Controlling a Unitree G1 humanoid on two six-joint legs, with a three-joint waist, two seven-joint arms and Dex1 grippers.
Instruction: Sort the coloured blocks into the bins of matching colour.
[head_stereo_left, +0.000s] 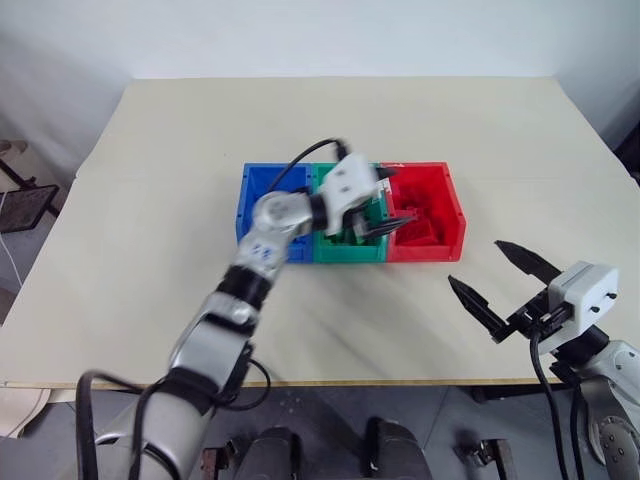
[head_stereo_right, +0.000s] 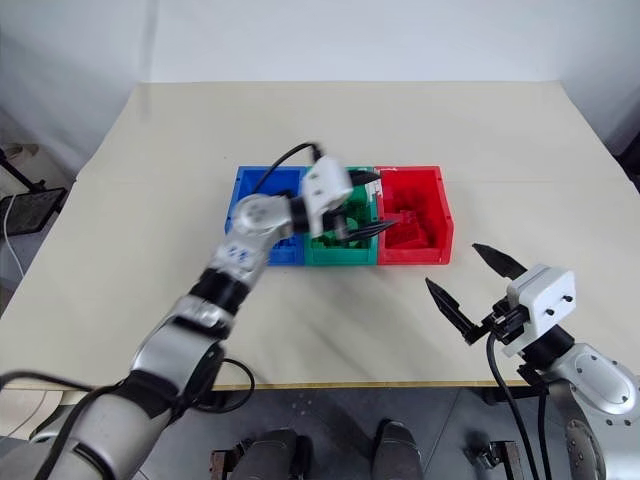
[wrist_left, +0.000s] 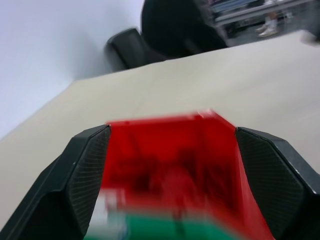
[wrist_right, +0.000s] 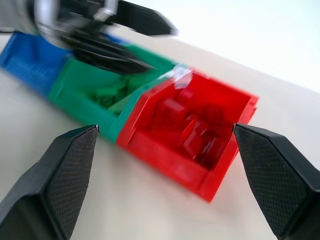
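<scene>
Three bins stand in a row mid-table: blue (head_stereo_left: 262, 185), green (head_stereo_left: 350, 252) and red (head_stereo_left: 425, 254). Red blocks (wrist_right: 192, 127) lie piled in the red bin, and green blocks (wrist_right: 112, 94) lie in the green bin. My left gripper (head_stereo_left: 393, 205) hovers over the green bin, pointing across towards the red one. It is open, and I see no block between its fingers. My right gripper (head_stereo_left: 475, 262) is open and empty above the table, in front of and to the right of the red bin.
The bins touch side by side. Bare tabletop (head_stereo_left: 180, 150) stretches around them on all sides. The table's front edge (head_stereo_left: 400, 382) runs close below my right gripper. A black cable (head_stereo_left: 300, 160) arcs over the blue bin from my left wrist.
</scene>
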